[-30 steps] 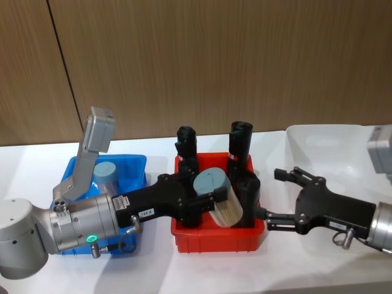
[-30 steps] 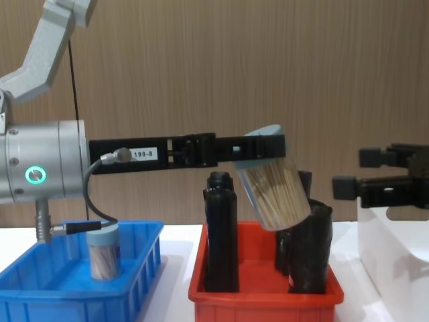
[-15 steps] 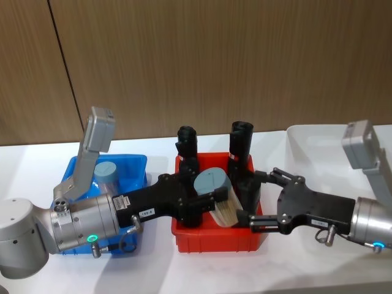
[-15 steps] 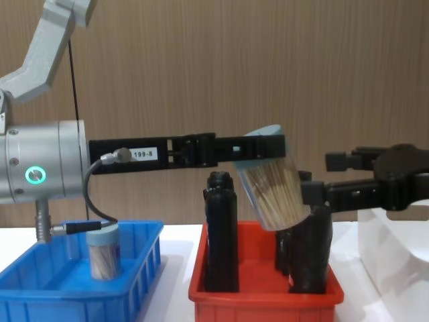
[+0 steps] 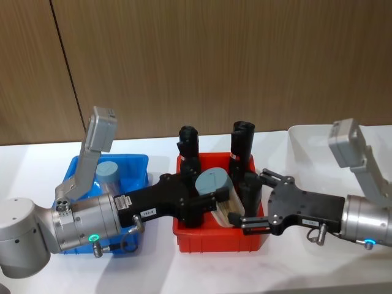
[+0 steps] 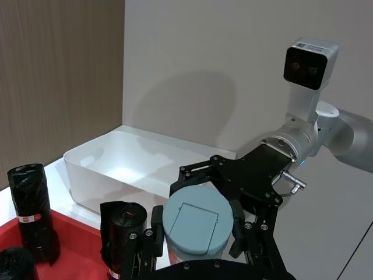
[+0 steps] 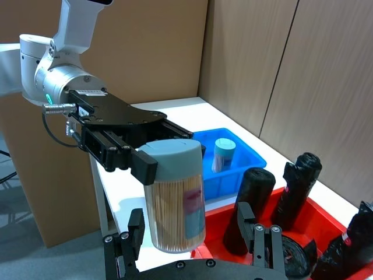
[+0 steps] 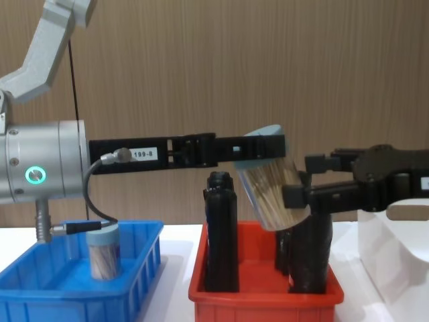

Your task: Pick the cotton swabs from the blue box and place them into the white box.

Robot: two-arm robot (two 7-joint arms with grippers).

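In the head view the left gripper (image 5: 210, 197) pinches a tub of swabs (image 5: 219, 195) near its lid and holds it tilted above the red bin (image 5: 208, 246). The right gripper (image 5: 256, 201) reaches in from the bin's right side with its fingers spread around the tub's clear body. This looks like a handover. The right fingers should close squarely on the wall below the lid before the left lets go.

In the left wrist view the white box (image 6: 111, 166) lies beyond the red bin, open and ready.

In the right wrist view a second tub (image 7: 223, 153) stands in the blue box (image 7: 247, 156), on the bin's far side.

In the chest view the black rolls (image 8: 221, 235) stand upright in the red bin just under the tub. A low finger could catch their tops.
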